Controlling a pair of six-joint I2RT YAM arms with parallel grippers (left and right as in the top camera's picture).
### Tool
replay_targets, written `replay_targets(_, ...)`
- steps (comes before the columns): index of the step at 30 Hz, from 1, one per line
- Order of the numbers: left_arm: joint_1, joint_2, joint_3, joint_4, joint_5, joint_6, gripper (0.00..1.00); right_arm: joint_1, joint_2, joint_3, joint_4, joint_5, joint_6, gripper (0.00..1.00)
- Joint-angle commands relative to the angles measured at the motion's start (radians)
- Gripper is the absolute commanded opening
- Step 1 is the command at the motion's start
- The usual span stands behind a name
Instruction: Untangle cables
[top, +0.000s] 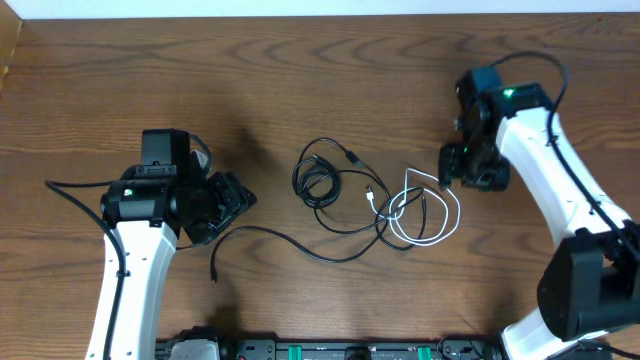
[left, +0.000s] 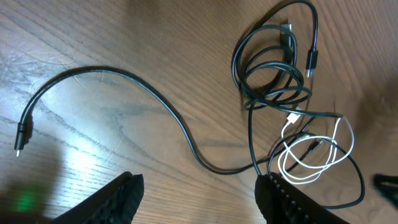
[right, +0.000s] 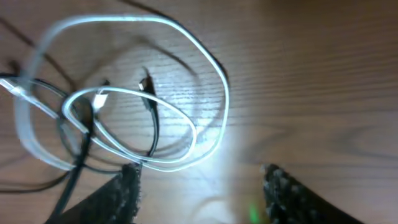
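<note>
A tangle of thin cables lies mid-table. A black coil (top: 318, 180) sits at its left, a white looped cable (top: 432, 212) at its right, and a long black cable (top: 275, 240) trails left to a plug. My left gripper (top: 232, 203) is open and empty, just left of the tangle; its view shows the long black cable (left: 155, 99), the coil (left: 273, 68) and the white loops (left: 317, 158). My right gripper (top: 460, 165) is open and empty beside the white cable (right: 205, 81), whose loops cross black strands.
A dark equipment strip (top: 330, 350) runs along the table's near edge. The left arm's own thicker black cord (top: 75, 195) loops off to the left. The wooden table (top: 300, 80) ends at a pale wall at the back.
</note>
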Motion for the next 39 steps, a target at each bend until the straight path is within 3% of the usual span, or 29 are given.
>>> replay_targets(1,-0.002,0.000,0.007,-0.005,-0.006,0.017,0.63,0.008,-0.008,-0.118,0.077,-0.051,-0.029,0.52)
replay_targets(7,-0.002,0.000,0.007,-0.006,-0.006,0.017,0.63,0.007,-0.008,-0.282,0.287,-0.051,-0.029,0.33)
replay_targets(13,-0.002,0.000,0.007,-0.005,-0.006,0.017,0.63,0.008,-0.008,-0.352,0.410,-0.051,-0.028,0.30)
replay_targets(15,-0.002,0.000,0.007,-0.006,-0.006,0.017,0.63,0.008,-0.008,-0.361,0.418,-0.051,-0.028,0.20)
replay_targets(17,-0.002,0.000,0.007,-0.006,-0.006,0.017,0.63,0.008,-0.008,-0.361,0.420,-0.051,-0.028,0.02)
replay_targets(21,-0.002,0.000,0.007,-0.005,-0.006,0.017,0.63,0.006,-0.022,-0.315,0.381,-0.139,-0.028,0.01)
replay_targets(26,-0.002,0.000,0.007,-0.006,-0.006,0.017,0.63,0.006,-0.077,-0.105,0.222,-0.259,-0.029,0.01)
replay_targets(32,-0.002,0.000,0.007,-0.005,-0.006,0.017,0.63,0.022,-0.170,0.327,0.002,-0.294,-0.034,0.01)
replay_targets(39,-0.002,0.000,0.007,-0.005,-0.006,0.016,0.63,0.044,-0.278,0.742,0.091,-0.288,-0.037,0.01)
